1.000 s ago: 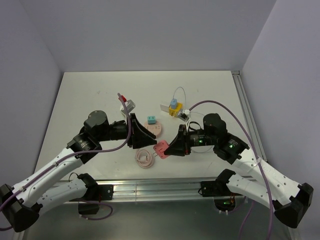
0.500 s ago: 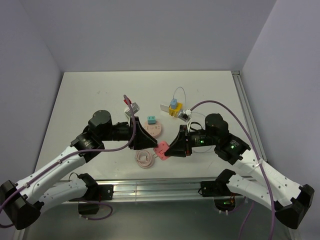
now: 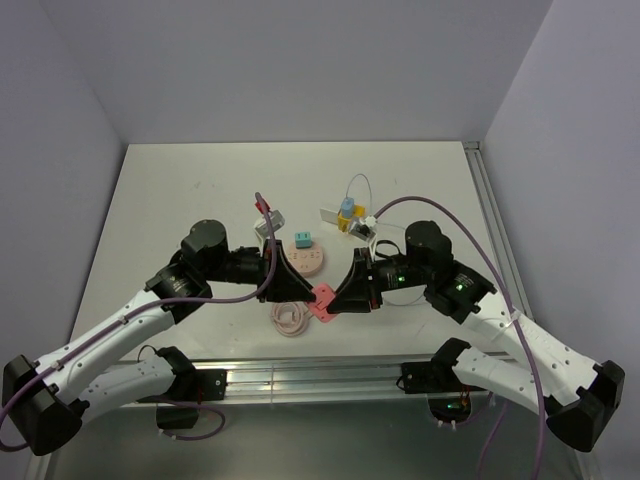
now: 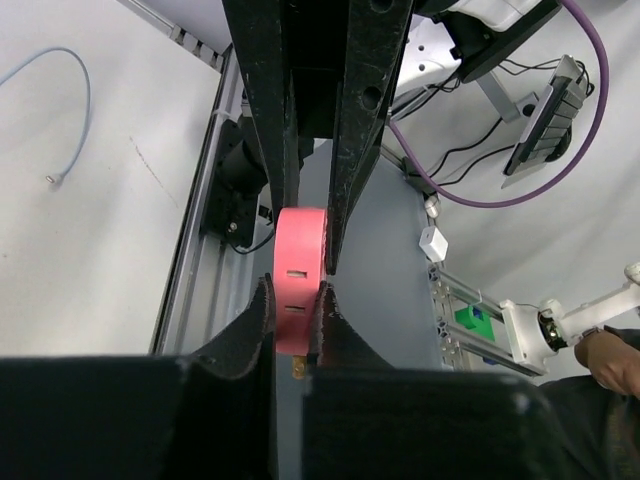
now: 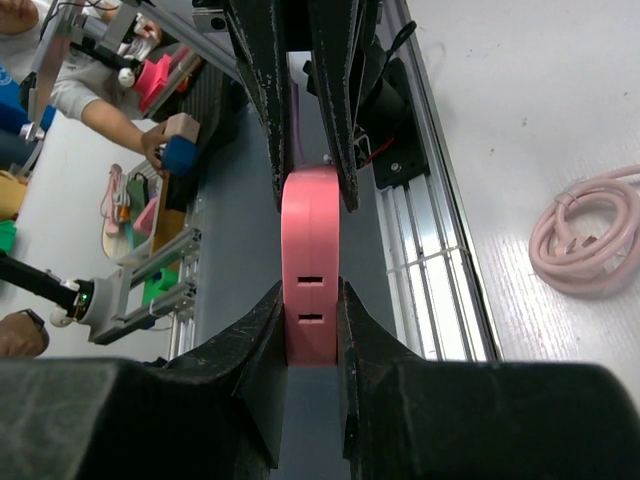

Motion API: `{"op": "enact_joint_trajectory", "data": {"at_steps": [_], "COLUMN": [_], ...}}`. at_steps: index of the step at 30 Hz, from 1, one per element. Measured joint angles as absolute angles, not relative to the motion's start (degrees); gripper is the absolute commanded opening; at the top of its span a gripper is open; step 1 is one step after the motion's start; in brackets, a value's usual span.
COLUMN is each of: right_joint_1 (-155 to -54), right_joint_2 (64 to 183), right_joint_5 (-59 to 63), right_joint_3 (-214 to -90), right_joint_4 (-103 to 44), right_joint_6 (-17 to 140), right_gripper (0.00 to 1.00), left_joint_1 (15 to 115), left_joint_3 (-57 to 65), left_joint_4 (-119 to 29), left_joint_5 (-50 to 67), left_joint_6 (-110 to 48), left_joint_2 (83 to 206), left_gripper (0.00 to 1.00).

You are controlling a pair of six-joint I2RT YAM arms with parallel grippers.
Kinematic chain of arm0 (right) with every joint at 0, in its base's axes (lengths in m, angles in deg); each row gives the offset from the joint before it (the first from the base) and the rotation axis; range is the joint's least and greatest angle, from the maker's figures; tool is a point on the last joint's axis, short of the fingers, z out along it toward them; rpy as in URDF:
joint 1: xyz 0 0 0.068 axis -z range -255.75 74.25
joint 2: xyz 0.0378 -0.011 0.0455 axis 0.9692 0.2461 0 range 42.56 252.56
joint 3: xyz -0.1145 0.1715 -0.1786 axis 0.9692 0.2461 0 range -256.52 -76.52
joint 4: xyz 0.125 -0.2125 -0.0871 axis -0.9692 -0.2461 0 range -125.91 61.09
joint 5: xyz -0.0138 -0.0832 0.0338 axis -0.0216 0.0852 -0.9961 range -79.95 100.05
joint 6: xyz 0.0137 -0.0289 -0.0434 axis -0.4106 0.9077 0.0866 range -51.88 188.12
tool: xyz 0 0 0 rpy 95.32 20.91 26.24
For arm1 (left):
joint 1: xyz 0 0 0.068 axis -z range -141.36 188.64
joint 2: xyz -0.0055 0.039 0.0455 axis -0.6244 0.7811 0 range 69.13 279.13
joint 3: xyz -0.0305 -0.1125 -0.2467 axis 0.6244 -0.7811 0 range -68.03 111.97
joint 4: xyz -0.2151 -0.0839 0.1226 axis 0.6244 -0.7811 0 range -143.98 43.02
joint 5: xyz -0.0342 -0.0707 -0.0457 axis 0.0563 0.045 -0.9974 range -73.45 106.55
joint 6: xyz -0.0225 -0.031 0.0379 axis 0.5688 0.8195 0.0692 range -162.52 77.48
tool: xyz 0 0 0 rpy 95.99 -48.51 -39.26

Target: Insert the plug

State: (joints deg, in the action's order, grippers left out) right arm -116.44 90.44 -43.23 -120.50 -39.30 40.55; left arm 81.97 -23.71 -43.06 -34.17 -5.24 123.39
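A flat pink plug [image 3: 322,298] hangs well above the table's near middle, held between both grippers. My left gripper [image 3: 303,291] comes at it from the left and my right gripper [image 3: 341,297] from the right. In the left wrist view the plug [image 4: 300,278] shows two slots and a brass prong at its near end, and my left gripper [image 4: 295,318] presses on both its flat sides. In the right wrist view my right gripper [image 5: 311,320] is shut on the plug's [image 5: 311,255] other end.
A round pink base [image 3: 305,260] carrying a teal block [image 3: 301,241] lies just behind the grippers. A coiled pink cable [image 3: 289,318] lies in front. A grey block with a red-tipped lead [image 3: 267,217] and a yellow-and-blue piece [image 3: 347,215] with a white wire loop stand farther back.
My left gripper has moved right to the plug and shut on it. The right gripper has kept its hold and lifted the plug slightly. The grey block with the red lead has shifted right.
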Motion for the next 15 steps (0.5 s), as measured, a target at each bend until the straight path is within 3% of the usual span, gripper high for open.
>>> {"op": "enact_joint_trajectory", "data": {"at_steps": [2, 3, 6, 10, 15], "right_joint_1": [-116.35, -116.35, -116.31, -116.72, -118.01], "right_joint_2": [90.70, 90.95, 92.02, 94.60, 96.10], "right_joint_5": [-43.47, -43.73, -44.67, -45.15, -45.59], "right_joint_3": [-120.70, -120.90, -121.42, -122.36, -123.52], "right_joint_4": [-39.69, -40.00, -40.02, -38.36, -38.12], "right_joint_6": [40.66, 40.77, 40.77, 40.79, 41.07], "right_gripper": [0.14, 0.28, 0.40, 0.48, 0.47], "left_joint_1": [82.02, 82.04, 82.08, 82.87, 82.98], "left_joint_3": [-23.65, -23.65, -23.65, -23.65, -23.65], "left_joint_4": [-43.36, -43.39, -43.58, -43.82, -44.70], "left_joint_5": [-34.25, -34.30, -33.79, -32.72, -31.70], "left_joint_6": [-5.29, -5.29, -4.89, -3.84, -3.69], "left_joint_2": [123.50, 123.50, 123.39, 123.41, 123.41], "left_gripper": [0.00, 0.00, 0.00, 0.00, 0.00]}}
